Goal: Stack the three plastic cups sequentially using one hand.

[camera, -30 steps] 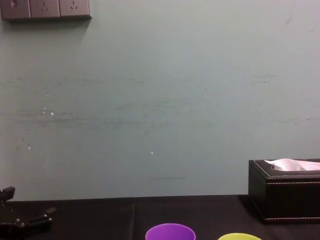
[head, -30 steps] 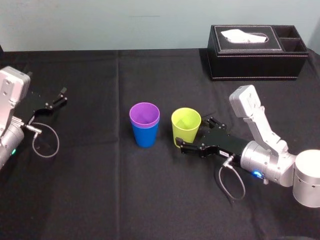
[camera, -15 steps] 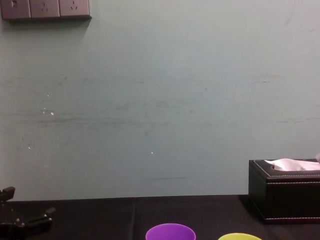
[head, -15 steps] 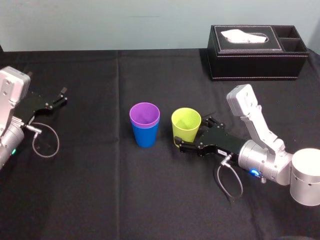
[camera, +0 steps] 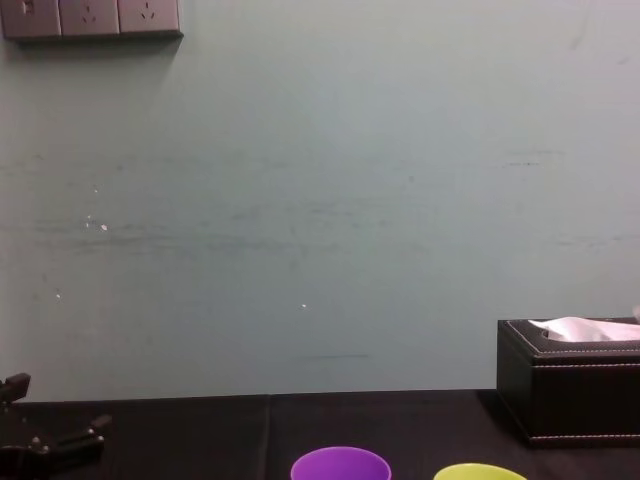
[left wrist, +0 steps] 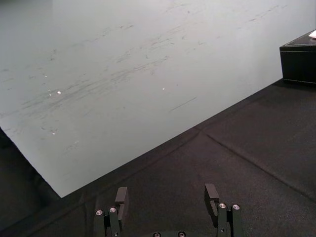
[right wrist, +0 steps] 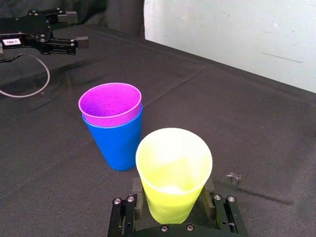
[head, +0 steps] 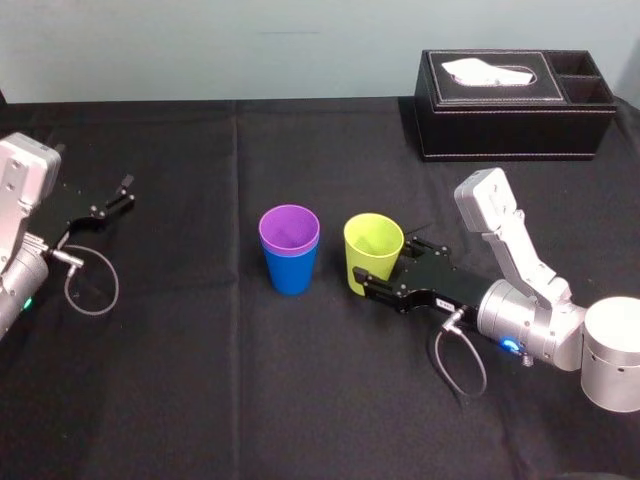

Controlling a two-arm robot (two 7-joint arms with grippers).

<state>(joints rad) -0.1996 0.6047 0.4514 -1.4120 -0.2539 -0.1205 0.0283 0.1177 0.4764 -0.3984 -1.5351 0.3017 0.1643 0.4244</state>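
The right tool [head: 382,268] is clamping the lime cup [head: 373,248] near its base, fingers [right wrist: 136,188] pressing both flanks in the right wrist view; just left, the purple cup [head: 289,229] is sitting nested in the blue cup [head: 291,273]; the left tool [head: 125,191] is idling, spread and empty, at the left of the table [head: 200,380]

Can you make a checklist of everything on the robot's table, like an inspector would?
Surface: black cloth covers the table.
Job's things: purple cup nested in blue cup; lime cup upright beside them, not touching.
Clutter: black tissue box at the far right.
Grippers: right gripper shut on the lime cup low down; left gripper open, parked at the table's left.
Cables: left cable and right cable each loop by a wrist.
Surroundings: pale wall with sockets.
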